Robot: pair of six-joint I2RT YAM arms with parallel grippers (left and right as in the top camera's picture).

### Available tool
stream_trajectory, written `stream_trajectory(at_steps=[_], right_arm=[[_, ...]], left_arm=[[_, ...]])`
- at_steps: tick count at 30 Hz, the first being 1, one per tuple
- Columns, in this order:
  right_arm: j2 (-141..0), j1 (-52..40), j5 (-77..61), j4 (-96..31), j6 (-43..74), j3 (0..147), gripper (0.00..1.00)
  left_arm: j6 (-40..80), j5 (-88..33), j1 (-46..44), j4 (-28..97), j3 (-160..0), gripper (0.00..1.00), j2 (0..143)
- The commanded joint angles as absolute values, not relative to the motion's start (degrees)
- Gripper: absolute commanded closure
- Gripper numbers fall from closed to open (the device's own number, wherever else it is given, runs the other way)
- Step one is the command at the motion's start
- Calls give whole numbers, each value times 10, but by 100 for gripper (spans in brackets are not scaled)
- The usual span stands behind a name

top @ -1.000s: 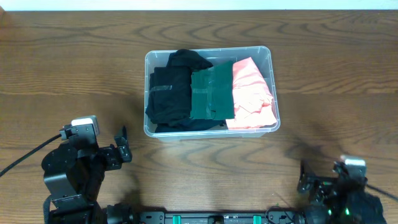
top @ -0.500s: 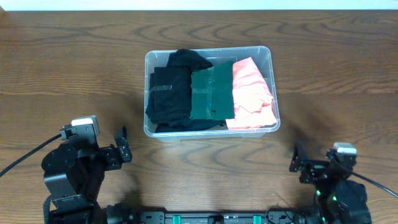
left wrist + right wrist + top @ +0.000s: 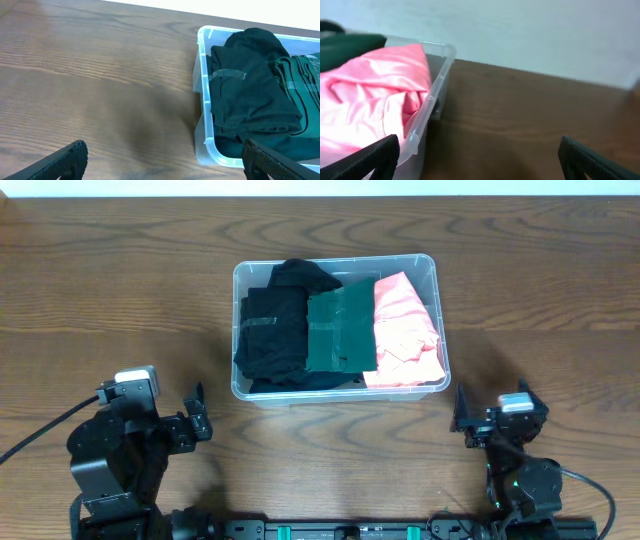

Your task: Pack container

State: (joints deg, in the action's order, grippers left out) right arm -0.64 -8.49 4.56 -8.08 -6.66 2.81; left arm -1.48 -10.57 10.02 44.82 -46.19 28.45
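Left gripper – sits off the near-left corner of the container, apart from it, with bare table between. Fingers spread wide, nothing in them. In its wrist view the two tips frame the container's left end wall, so it points roughly at that short side.

The container lies mid-table, farther out than both arms. Its long axis runs left to right, so the near long wall faces both arms. Inside it, from the left wall across:
- black garment, folded and bulky, against the left wall
- green garment, in the middle, overlapping the black one's edge
- pink garment, against the right wall, standing a little proud of the rim in the right wrist view

Right gripper – just off the container's near-right corner, near it but not touching. Fingers apart and empty. Its wrist view shows the right end wall and the pink cloth to the left of centre.

Judgement: the right arm is the nearer of the two. No loose item and no lid is visible around the container, so packing looks close to done. Any pressing down would start at the pink end.
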Motion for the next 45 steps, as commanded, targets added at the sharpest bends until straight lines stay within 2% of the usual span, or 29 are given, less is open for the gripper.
stream_trajectory(at_steps=[1,16,25,45], right_arm=[[-3,-83,23,-79,-138,20,1],[-3,-109,23,-68,-118,16,1],[-3,-38,21,-40,-118,3,1],[-10,-37,18,-38,-115,3,1]], left_arm=[[-18,-111,103,448,-460,2,283],[-18,-111,103,447,-460,2,283],[-18,-111,103,447,-460,2,283],[-18,-111,103,447,-460,2,283]])
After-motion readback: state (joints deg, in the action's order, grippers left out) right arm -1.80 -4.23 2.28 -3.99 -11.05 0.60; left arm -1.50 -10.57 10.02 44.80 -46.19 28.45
